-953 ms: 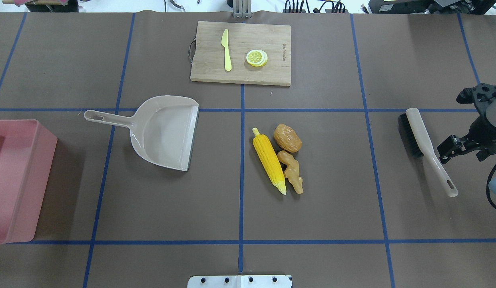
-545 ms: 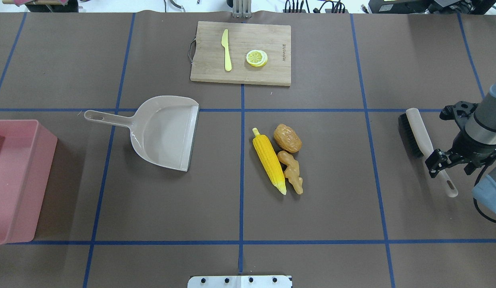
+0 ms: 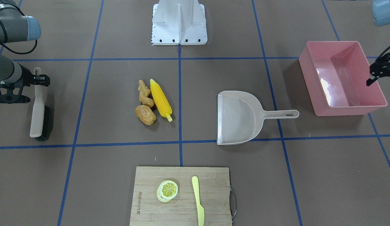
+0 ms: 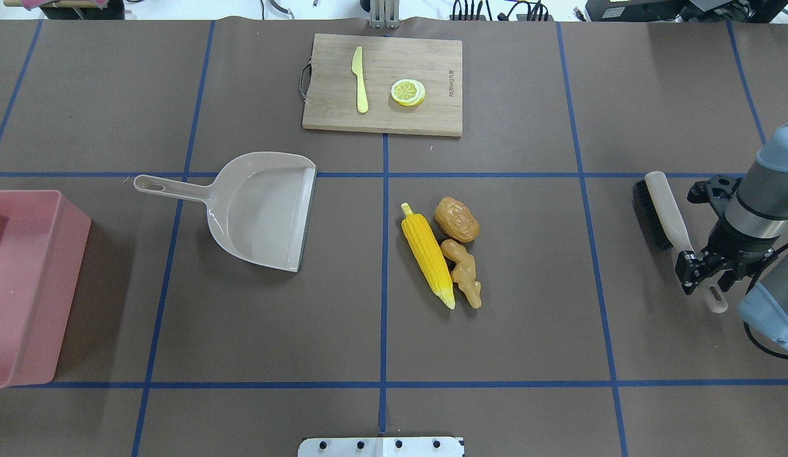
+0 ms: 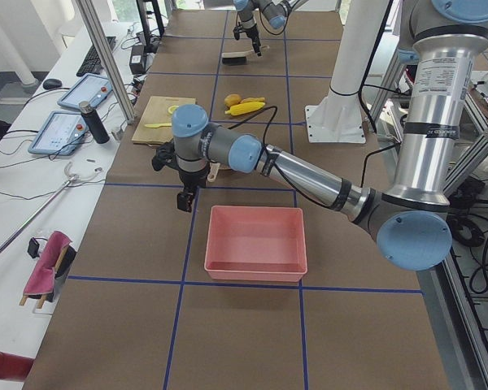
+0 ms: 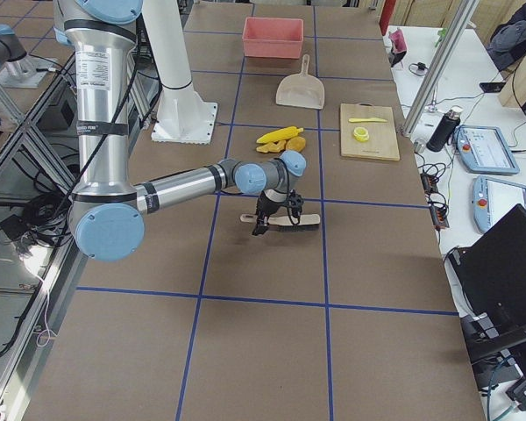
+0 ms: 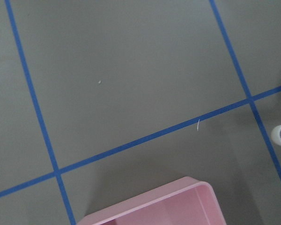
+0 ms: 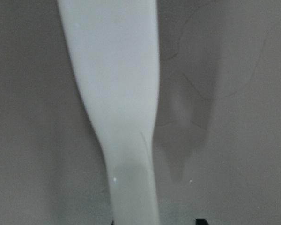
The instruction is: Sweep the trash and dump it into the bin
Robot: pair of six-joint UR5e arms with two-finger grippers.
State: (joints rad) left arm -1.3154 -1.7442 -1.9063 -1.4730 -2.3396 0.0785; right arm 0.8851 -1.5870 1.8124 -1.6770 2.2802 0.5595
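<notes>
The right tool (image 4: 701,276) has slid over the smooth, tapered beige brush handle (image 4: 676,225), fingers apart astride it.

1. Bin (image 3: 311,75), just beside left gripper (image 3: 374,77): pink plastic, glossy walls.
2. Brush handle (image 4: 667,203) at right gripper (image 4: 705,279): pale plastic, smooth, satin; bristles (image 4: 647,212) dark, coarse.
3. Dustpan (image 4: 260,216), between both grippers: beige plastic, smooth, slight sheen.
4. Corn cob (image 4: 427,257), ginger root (image 4: 465,273), potato (image 4: 456,219): moulded plastic look; cob ribbed, potato wrinkled.
5. Cutting board (image 4: 425,60): bare wood, visible grain, matt; metal wire handle (image 4: 301,79).
6. Table cover (image 4: 527,317): brown, matt, paper-like; blue tape lines (image 4: 384,343).
</notes>
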